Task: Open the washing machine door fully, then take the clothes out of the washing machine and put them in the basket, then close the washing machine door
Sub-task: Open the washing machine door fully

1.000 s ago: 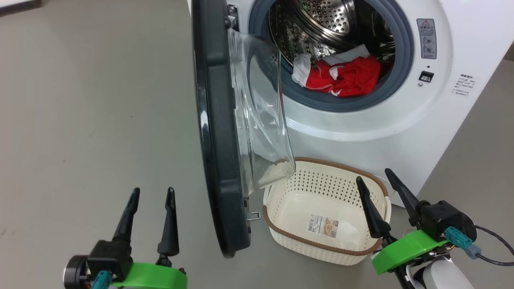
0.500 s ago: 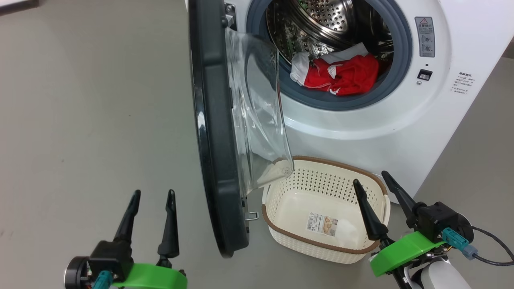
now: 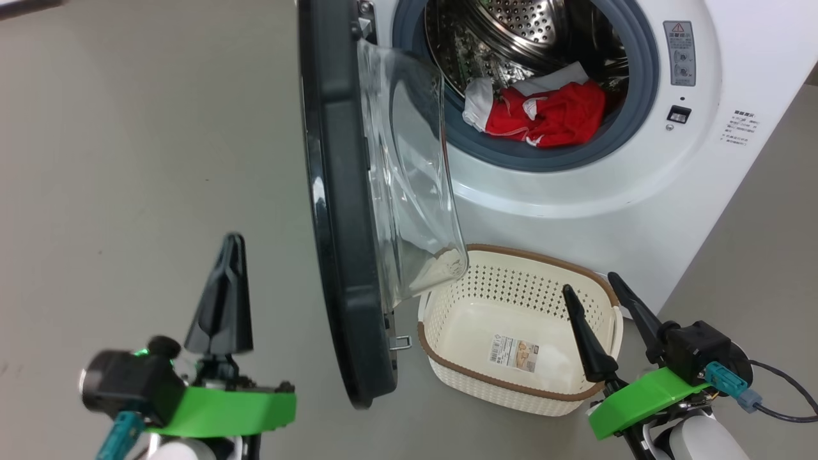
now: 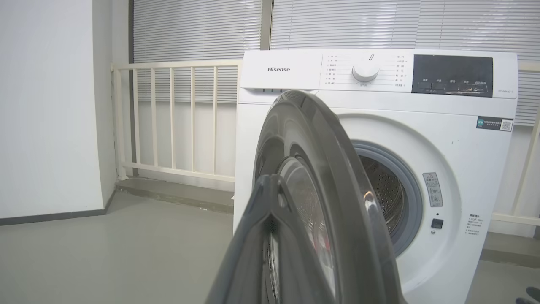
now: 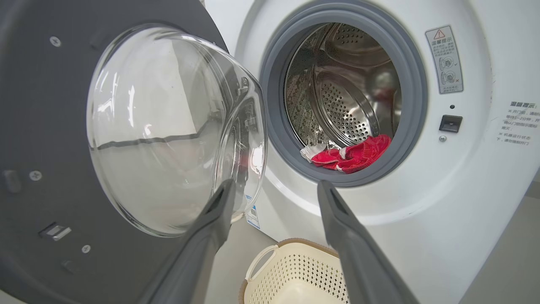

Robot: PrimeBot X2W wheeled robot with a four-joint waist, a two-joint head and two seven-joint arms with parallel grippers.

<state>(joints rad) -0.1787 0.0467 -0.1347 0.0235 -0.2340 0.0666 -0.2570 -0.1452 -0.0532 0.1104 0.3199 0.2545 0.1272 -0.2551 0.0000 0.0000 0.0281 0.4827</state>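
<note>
Pressing its two long dark fingers together into one wedge, the left tool is closed with nothing between them, and it hangs above the plain grey floor. Just to its right, and apart from it, stands the large round washing machine door with a wide glossy black rim and a bulging clear glass window. The door is swung out roughly square to the machine's front. In the left wrist view the closed fingers point at the door's outer face.

The right tool has its fingers spread wide and grips nothing. Directly below and ahead of those fingers sits the small cream-white perforated plastic basket, with a brown woven-look rim. It rests on the floor against the foot of the machine, and a label sticker lies on its bottom. To this tool's left, the door's glass bowl hangs over the basket's far left corner.

Beyond and above the right tool rises the big white front-loading washing machine, its grey rubber gasket ringing a perforated steel drum. The bright red and white fabric clothes lie bunched inside the drum at the lower front, against the gasket's lip. In the right wrist view they sit above and mostly to the right of the right finger's tip.
</note>
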